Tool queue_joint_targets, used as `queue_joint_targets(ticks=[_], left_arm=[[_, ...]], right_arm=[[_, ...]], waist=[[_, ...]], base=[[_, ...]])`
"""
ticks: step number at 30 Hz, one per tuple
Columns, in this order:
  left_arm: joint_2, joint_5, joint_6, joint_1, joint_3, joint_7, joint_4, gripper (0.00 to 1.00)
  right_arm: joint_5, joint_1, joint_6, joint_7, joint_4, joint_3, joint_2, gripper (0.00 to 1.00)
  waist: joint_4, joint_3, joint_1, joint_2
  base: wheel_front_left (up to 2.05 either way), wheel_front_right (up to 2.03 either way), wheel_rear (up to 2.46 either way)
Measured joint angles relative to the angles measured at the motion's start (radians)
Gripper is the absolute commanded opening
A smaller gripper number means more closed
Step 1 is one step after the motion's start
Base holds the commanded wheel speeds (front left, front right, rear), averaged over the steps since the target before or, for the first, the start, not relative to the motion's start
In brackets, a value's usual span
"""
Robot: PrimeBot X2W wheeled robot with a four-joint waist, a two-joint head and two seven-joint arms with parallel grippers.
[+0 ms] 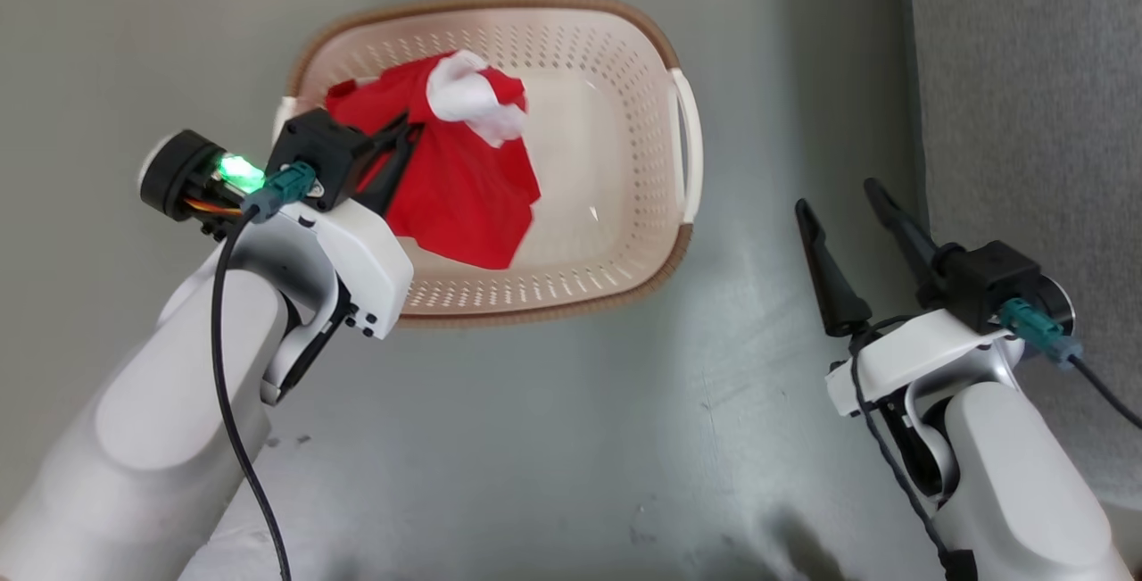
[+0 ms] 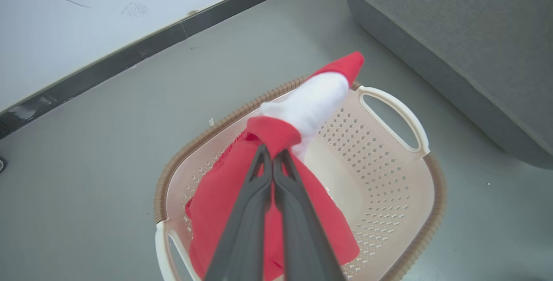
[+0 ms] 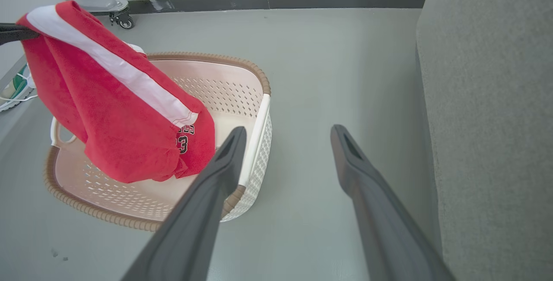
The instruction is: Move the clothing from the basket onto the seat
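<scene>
The left claw [image 2: 272, 155] is pinching the red garment [image 2: 216, 203], which is hanging crumpled into the basket [image 1: 580, 54]; the right claw [image 1: 839, 197] is gaping wide, empty.

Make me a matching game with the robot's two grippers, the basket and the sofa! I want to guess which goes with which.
Things:
1. left gripper
2. right gripper
3. basket
4. sofa

What fits:
A. grey fabric
B. open, holding nothing
C. cream with holes, brown rim
D. shut on the red garment

Pairs: 1-D, 2-B, 3-C, 4-A
</scene>
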Motion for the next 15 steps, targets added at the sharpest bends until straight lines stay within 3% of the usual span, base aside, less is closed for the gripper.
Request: queue_joint_targets(ticks=[15], left_arm=[[-0.042,-0.032,0.012,0.060,0.004,-0.041,-0.016,0.00]], right_arm=[[-0.062,0.025,0.000,0.000,0.040,0.070,-0.005,1.00]], waist=[[0.076,-0.161,0.0000,0.0000]], base=[[0.00,0.00,0.00]])
